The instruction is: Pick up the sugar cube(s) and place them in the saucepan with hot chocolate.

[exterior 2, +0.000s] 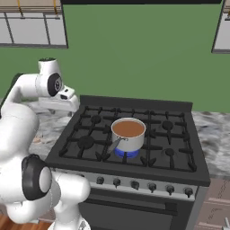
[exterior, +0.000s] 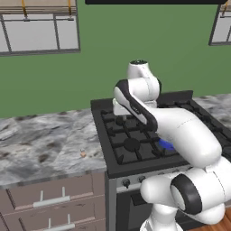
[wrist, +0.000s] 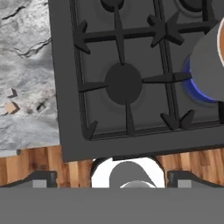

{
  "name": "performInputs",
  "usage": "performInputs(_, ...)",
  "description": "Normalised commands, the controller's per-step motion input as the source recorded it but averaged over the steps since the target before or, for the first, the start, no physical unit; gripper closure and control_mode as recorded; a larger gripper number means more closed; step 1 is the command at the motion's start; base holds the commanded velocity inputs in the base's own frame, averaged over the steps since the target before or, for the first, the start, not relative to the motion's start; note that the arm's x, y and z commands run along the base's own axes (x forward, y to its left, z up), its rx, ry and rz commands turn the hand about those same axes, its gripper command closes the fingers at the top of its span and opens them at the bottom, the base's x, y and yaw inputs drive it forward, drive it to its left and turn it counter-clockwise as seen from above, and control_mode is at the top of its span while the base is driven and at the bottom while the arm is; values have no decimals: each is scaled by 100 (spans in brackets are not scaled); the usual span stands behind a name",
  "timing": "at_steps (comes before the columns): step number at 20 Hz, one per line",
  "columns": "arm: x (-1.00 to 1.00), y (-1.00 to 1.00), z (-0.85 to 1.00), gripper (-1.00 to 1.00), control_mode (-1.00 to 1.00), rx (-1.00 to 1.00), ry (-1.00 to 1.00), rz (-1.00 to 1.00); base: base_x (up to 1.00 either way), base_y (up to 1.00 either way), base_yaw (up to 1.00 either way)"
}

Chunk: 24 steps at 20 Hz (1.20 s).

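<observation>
Gripper (wrist: 111,180) fully open and empty above the stove (wrist: 65,87); reach left to the sugar cube (wrist: 11,107) on the counter (wrist: 26,52), centre that speck between the fingertips before closing

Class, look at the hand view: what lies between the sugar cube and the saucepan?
In the hand view, bare marble counter, then the stove's dark edge and an unlit burner lie between the sugar cube and the saucepan.

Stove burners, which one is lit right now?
The front-middle burner under the saucepan; blue flame shows beneath it, while the other burners stay dark.
</observation>
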Motion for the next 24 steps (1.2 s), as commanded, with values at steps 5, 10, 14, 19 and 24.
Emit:
performInputs(5, -3, 83, 0, -100, -100, 0, 0, 4, 0, 0, 0)
performInputs(10, 0, 67, -18, -100, -100, 0, 0, 4, 0, 0, 0)
performInputs(14, 0, 52, -38, -100, -100, 0, 1, 14, 0, 0, 0)
performInputs(19, -1, 35, -48, -100, -100, 0, 2, 14, 0, 0, 0)
performInputs(24, 0, 19, -50, -100, -100, -1, 6, 14, 0, 0, 0)
